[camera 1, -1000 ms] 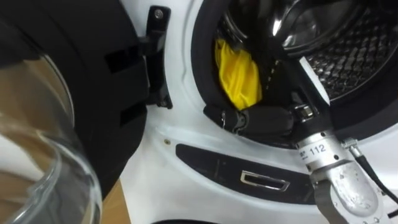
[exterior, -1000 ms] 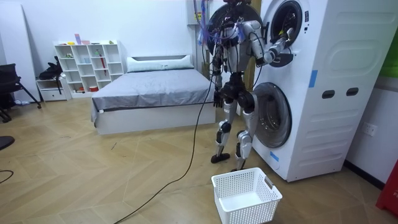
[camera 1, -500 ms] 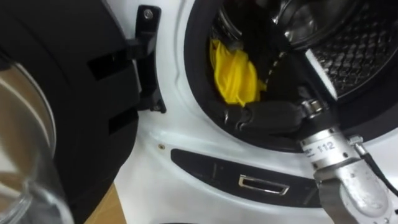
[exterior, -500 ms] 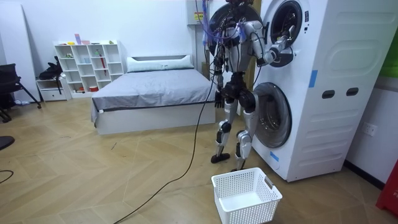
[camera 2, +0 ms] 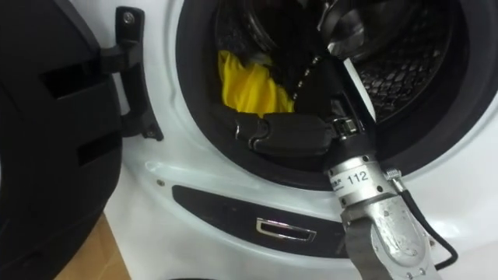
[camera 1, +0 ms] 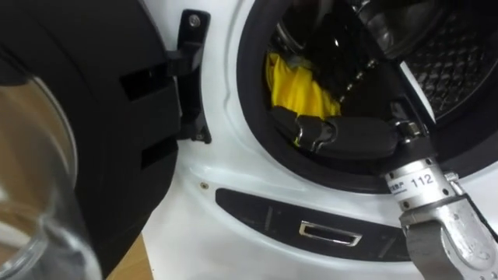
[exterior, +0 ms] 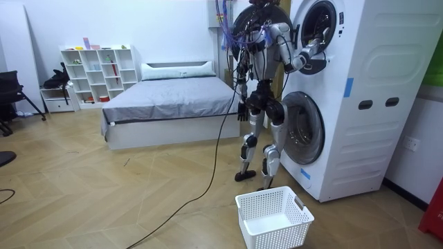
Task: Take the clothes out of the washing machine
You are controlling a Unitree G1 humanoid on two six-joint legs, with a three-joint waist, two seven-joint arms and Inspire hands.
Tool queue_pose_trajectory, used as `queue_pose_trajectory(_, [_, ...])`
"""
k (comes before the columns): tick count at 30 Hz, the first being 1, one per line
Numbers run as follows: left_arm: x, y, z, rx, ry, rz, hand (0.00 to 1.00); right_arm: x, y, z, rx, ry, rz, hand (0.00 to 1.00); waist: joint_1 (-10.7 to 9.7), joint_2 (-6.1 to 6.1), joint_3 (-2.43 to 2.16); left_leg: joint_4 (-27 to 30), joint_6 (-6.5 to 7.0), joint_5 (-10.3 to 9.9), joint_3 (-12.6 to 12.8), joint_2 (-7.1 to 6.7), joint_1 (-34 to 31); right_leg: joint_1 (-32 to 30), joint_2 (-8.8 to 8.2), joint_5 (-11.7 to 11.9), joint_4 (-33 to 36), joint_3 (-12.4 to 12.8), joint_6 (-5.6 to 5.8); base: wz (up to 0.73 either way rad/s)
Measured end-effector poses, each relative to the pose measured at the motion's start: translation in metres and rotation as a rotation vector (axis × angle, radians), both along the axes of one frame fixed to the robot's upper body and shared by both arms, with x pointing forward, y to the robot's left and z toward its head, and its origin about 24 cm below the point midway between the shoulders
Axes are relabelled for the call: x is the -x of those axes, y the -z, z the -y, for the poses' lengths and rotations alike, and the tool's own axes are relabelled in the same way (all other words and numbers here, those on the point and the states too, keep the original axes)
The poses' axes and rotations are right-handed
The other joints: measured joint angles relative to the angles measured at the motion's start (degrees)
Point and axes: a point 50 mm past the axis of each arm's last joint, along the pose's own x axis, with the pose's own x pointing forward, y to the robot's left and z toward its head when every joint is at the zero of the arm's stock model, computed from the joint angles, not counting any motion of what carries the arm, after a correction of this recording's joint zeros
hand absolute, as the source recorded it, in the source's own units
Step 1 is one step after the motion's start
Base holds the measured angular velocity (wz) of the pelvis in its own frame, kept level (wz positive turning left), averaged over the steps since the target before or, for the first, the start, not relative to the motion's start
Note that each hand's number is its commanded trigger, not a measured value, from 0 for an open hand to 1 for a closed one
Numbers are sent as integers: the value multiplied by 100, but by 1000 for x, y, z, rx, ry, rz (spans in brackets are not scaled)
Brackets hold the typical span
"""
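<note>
While standing at the washing machine [exterior: 360,104], reaches the right hand [camera 1: 350,138] into the upper drum [camera 1: 459,62] over the lower edge of the door seal [camera 1: 250,85]. Cannot tell whether clamped on anything or slack. Finds 1 yellow cloth [camera 1: 299,89] inside, at the left edge of the drum opening, touching or just behind the hand. Carries the left hand [exterior: 241,111] low by the hip, open. Risks snagging cloth on the seal if dragged low, or dropping it short of the white basket [exterior: 284,234] if held thinly.

Grey bed [exterior: 169,97], white shelf unit [exterior: 97,72], white basket [exterior: 275,234]
</note>
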Motion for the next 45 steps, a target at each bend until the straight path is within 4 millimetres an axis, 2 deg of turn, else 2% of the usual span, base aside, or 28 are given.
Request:
queue_pose_trajectory(3, [-2, -1, -2, -7, -6, 14, 0, 1, 0, 2, 6, 15, 0, 0, -2, -5, -6, -4, 1, -1, -3, 4, 1, 12, -1, 1, 3, -19, 1, 1])
queue_pose_trajectory(10, [-10, -3, -6, -28, -5, 25, 0, 1, 6, 4, 198, 111, 11, 0, 12, 1, -7, -6, 9, -9, -26, 8, -42, -3, -8, 1, 12, -61, 3, 3])
queue_pose_trajectory(19, [-12, -2, -3, -14, -14, 19, 0, -4, 8, 6, 241, 126, -10, 0, 37, -22, -17, -1, 13, -6, -34, 10, -1, 40, -22, 2, 34, -125, 3, 0])
queue_pose_trajectory(22, [-13, -2, -5, -3, -27, 15, 0, -11, 10, 6, 273, 137, -46, 0, -8, -133, -31, 6, 13, -6, -118, -13, 2, 63, -37, 2, 40, -138, 3, 4])
queue_pose_trajectory(24, [-10, -2, -6, 9, -40, 7, 0, -15, 9, 6, 285, 139, -59, 0, -76, -202, -23, 11, 12, 2, -125, -26, -22, 44, -45, 0, 44, -136, 3, 4])
queue_pose_trajectory(27, [-4, -3, -9, 20, -73, -12, 0, -24, 1, 9, 356, 165, -47, 0, -151, -346, 33, 67, 20, 17, -128, -49, -88, 1, -57, 1, 48, -124, 7, 1])
queue_pose_trajectory(28, [-3, -3, -11, 18, -77, -20, 0, -28, -5, 13, 414, 193, -29, 0, -140, -389, 33, 93, 22, 18, -128, -51, -111, -11, -60, 4, 47, -124, 10, 0])
queue_pose_trajectory(29, [-3, -3, -13, 17, -77, -22, 0, -31, -11, 15, 455, 216, -11, 0, -135, -398, 28, 103, 22, 18, -129, -51, -125, -23, -60, 4, 47, -123, 11, 0])
queue_pose_trajectory(30, [-2, -4, -16, 11, -77, -29, 0, -39, -26, 24, 553, 286, 36, 0, -121, -462, -19, 109, 22, 18, -132, -49, -162, -55, -58, 4, 47, -124, 10, 0])
queue_pose_trajectory(31, [-3, -6, -19, 3, -74, -32, 0, -43, -45, 36, 626, 370, 92, 0, -79, -514, -34, 109, 20, 20, -139, -41, -180, -65, -49, 9, 38, -133, 4, 0])
queue_pose_trajectory(33, [-4, -6, -21, -5, -74, -36, 0, -45, -71, 50, 705, 497, 172, 0, 3, -538, -28, 104, 19, 19, -157, -29, -168, -49, -39, 10, 34, -149, 2, 2])
queue_pose_trajectory(34, [-6, -7, -21, -6, -74, -32, 0, -46, -74, 57, 768, 550, 168, 0, 40, -541, -30, 95, 19, 19, -169, -24, -161, -42, -35, 9, 32, -154, 4, 3])
queue_pose_trajectory(41, [-20, -10, -22, -9, -60, 10, 0, -47, -75, 59, 1034, 663, 165, 0, 57, -515, -12, 18, 18, 19, -162, -9, -163, -88, -24, 6, 32, -196, 7, 0])
queue_pose_trajectory(45, [-22, -11, -24, -15, -66, 15, 0, -54, -62, 65, 1113, 633, 62, 0, 46, -614, -46, -2, 21, 18, -187, -15, -158, -86, -27, 6, 35, -193, 7, 0])
